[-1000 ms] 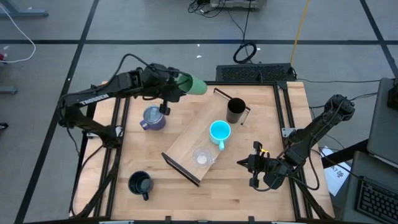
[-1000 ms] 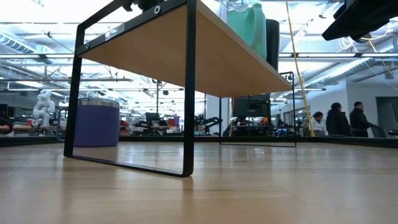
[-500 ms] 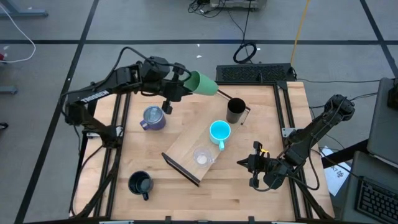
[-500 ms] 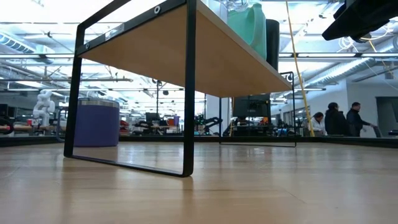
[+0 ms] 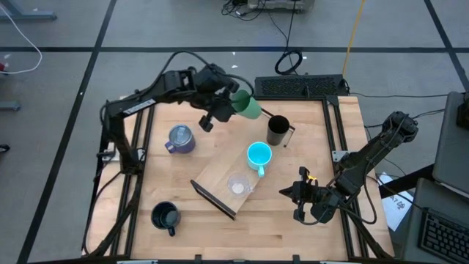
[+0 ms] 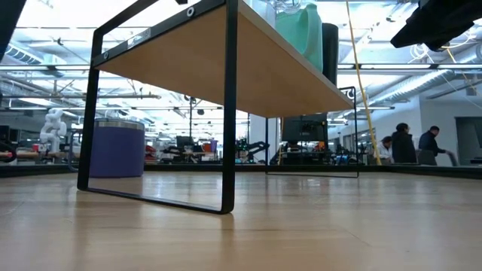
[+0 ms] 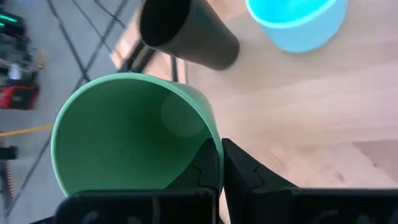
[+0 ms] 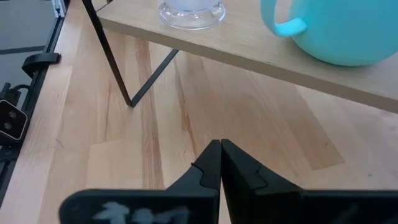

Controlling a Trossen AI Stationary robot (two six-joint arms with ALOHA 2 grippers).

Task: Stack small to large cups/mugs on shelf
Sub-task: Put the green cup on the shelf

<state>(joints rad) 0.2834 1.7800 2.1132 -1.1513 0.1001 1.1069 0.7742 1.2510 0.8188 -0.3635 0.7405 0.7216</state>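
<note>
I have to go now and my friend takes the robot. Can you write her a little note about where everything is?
Left gripper: shut on the green cup, carried tilted above the shelf's far end, by the tall black mug.
Right gripper: shut, empty, waiting near the table's right edge.
Done: tiny clear cup, cyan mug and tall black mug sit on the shelf.
Left: set down the green cup; purple mug and squat black mug are off the shelf.

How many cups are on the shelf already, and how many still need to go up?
Three sit on the shelf: tiny clear cup, cyan mug, tall black mug. The left gripper holds the green cup above it. The purplish mug and squat black mug wait on the table.
</note>
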